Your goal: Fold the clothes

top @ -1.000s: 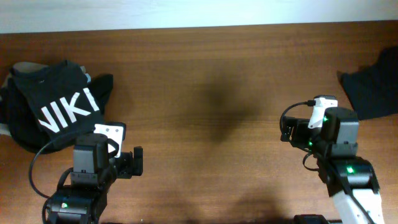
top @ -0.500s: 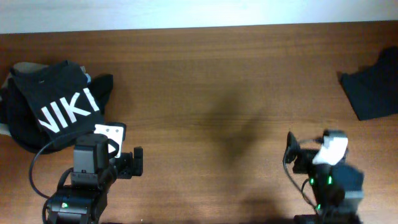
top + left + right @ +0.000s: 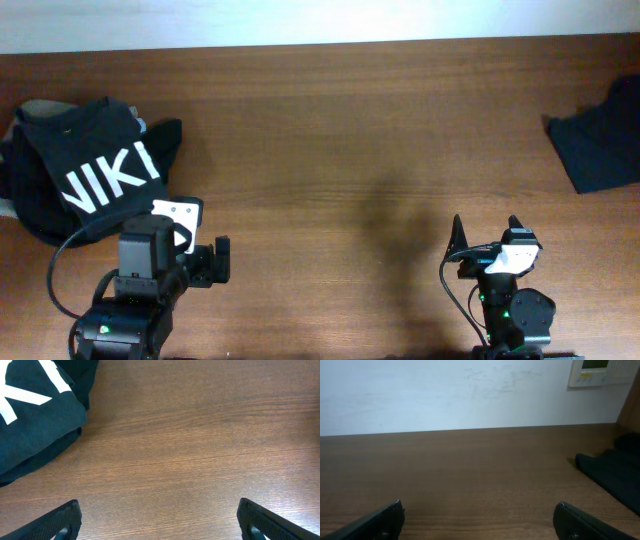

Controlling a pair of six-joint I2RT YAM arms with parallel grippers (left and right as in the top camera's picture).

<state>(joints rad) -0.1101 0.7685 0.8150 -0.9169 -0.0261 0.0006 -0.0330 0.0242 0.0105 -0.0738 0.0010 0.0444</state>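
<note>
Both arms tucked at near edge. The left gripper [image 3: 160,521] wide open, empty, aimed down at bench [image 3: 200,450]; T-shirt [image 3: 95,172] at left edge. The right gripper [image 3: 480,520] wide open, empty, level: only its view shows wall [image 3: 445,390].

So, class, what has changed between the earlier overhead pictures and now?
The right gripper drew back toward the near table edge, away from the dark garment at the right, open and empty. Nothing was grasped or released. The left gripper, lettered T-shirt and that garment stayed put.
</note>
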